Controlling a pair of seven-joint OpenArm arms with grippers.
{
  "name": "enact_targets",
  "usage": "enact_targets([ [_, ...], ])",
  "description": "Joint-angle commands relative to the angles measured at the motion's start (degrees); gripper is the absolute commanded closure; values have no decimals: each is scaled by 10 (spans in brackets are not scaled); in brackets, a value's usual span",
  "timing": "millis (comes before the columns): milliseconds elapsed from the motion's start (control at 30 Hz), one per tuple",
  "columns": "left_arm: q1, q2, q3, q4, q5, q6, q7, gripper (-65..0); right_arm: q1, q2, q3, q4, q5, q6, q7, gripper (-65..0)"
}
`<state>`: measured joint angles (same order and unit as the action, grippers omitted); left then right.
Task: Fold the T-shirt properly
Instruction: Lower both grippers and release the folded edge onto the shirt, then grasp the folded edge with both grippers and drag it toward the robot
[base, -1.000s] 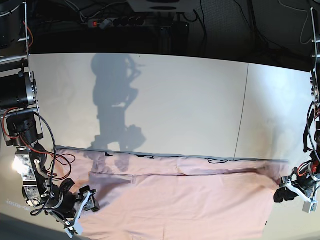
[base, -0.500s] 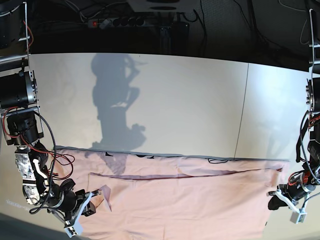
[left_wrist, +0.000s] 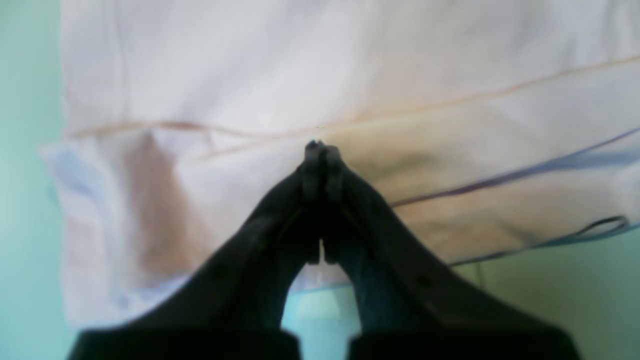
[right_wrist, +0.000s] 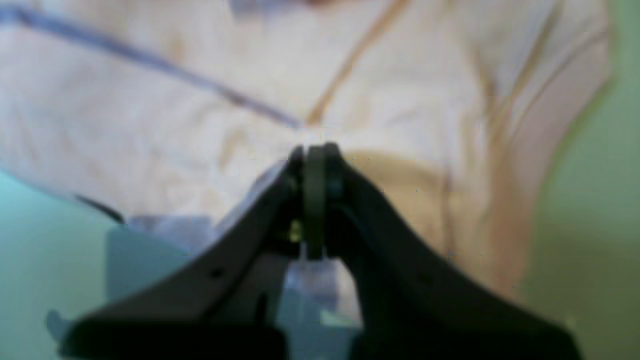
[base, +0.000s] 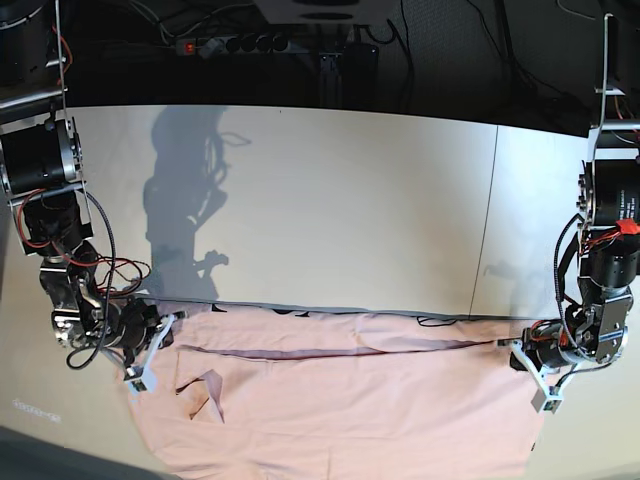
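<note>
**Base view: pink shirt pinched at both ends of a fold line**

Base camera shows the T-shirt (base: 350, 400) spread across the near half of the table (base: 330, 200), from about 8 o'clock to 4 o'clock of the frame. A long fold edge runs across it near its far side.

The left gripper (base: 528, 368) sits at the shirt's 3 o'clock end; the left wrist view shows its jaws pressed together at the fold edge, apparently clamped on fabric, though the blur leaves that uncertain. The right gripper (base: 150, 345) sits at the 9 o'clock end; its jaws look closed too, at a seam, and cloth drapes around them.

The shirt looks light, soft and limp, so it would likely sag and crease wherever unsupported. A small flap (base: 205, 392) is already turned up near 8 o'clock. Edges and corners of the fold seem the sensible holds, pulled taut between both arms.

No containers are in sight.
</note>
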<state>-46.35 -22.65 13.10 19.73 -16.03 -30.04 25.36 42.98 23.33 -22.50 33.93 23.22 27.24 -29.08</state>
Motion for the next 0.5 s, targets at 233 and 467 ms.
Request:
enact_targets([
  [233, 8, 15, 73, -1, 49, 93, 22, 0, -34, 3, 21, 7, 14, 21, 8, 0],
  [467, 7, -1, 94, 9, 4, 75, 115, 0, -38, 3, 108, 9, 74, 22, -77, 0],
])
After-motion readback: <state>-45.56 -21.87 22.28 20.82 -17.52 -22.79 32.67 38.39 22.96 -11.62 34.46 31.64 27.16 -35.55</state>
